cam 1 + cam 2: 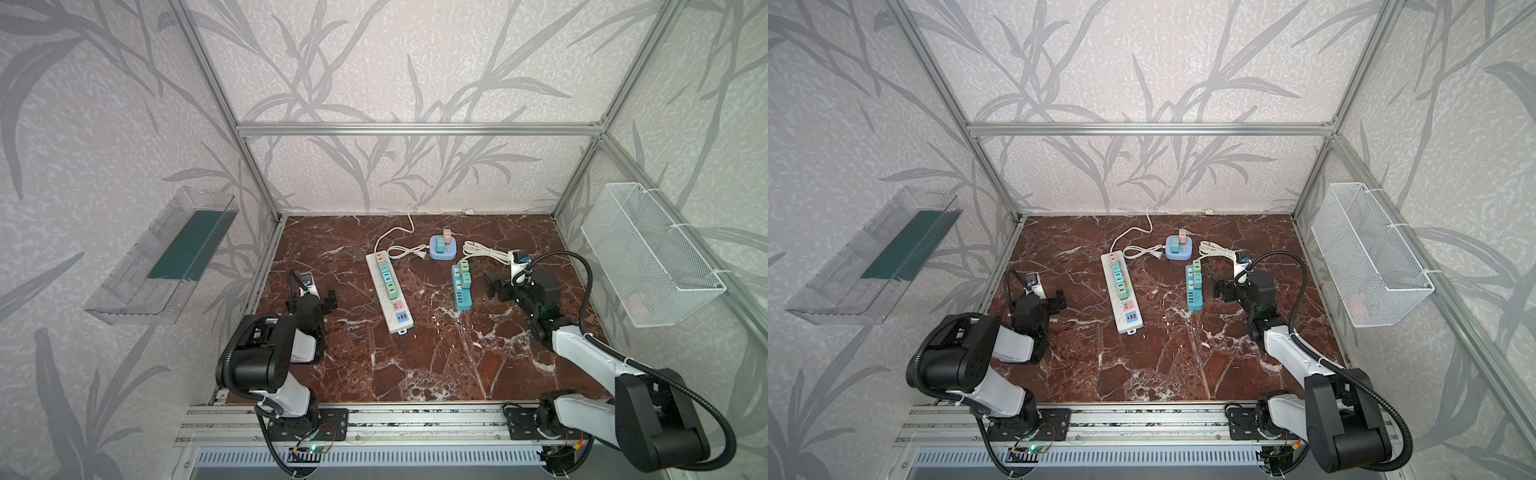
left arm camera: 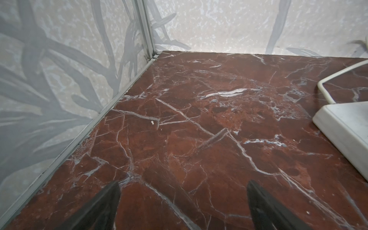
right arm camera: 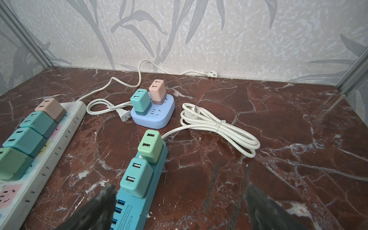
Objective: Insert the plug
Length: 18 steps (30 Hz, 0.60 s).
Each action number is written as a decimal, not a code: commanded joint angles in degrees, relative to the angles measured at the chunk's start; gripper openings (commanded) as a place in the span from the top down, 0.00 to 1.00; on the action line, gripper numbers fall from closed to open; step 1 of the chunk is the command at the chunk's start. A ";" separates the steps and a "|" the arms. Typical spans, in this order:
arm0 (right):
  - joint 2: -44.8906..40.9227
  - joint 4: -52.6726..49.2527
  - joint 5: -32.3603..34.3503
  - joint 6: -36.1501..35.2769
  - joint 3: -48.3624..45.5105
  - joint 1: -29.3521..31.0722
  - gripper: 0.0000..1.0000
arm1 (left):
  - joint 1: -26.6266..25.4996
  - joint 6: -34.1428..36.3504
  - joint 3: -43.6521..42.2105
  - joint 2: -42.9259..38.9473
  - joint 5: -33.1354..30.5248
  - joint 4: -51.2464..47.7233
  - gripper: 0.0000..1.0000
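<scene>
Three socket blocks lie on the marble floor: a long white power strip (image 1: 379,286), a blue strip (image 1: 462,303) and a round lilac socket (image 1: 442,253). Several pastel charger plugs stand in them, among them a green plug (image 3: 150,147) and a teal plug (image 3: 136,177) on the blue strip (image 3: 129,215). A loose two-pin plug (image 3: 123,116) on a white cord lies beside the lilac socket (image 3: 159,117). My right gripper (image 1: 488,286) (image 3: 180,187) is open and empty, just right of the blue strip. My left gripper (image 1: 331,301) (image 2: 183,185) is open and empty over bare floor, left of the white strip (image 2: 346,127).
A coiled white cord (image 3: 219,129) lies right of the lilac socket. Another cord runs to the back wall. A wire basket (image 1: 652,257) hangs on the right wall and a clear shelf (image 1: 166,257) on the left wall. Aluminium frame posts edge the floor.
</scene>
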 commanded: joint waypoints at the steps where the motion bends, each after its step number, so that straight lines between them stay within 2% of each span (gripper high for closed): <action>1: -0.50 1.42 1.20 -1.70 -0.75 -0.45 0.01 | 0.45 -0.60 2.70 0.41 1.97 2.53 0.01; 4: -1.13 -0.06 3.24 -3.06 -1.40 -0.51 0.01 | 0.55 0.64 5.98 -1.78 7.69 -7.80 0.01; 6: -1.21 0.77 3.94 -3.49 -2.03 -0.54 0.01 | 0.54 2.01 6.63 -0.85 10.66 -7.05 0.01; 15: 0.90 4.40 6.61 -5.71 -3.52 -0.76 0.01 | 0.58 1.96 6.32 -0.97 10.64 -6.80 0.01; 18: 3.43 6.34 8.13 -6.74 -4.31 -0.80 0.01 | 0.54 1.55 7.02 -0.98 8.88 -8.16 0.01</action>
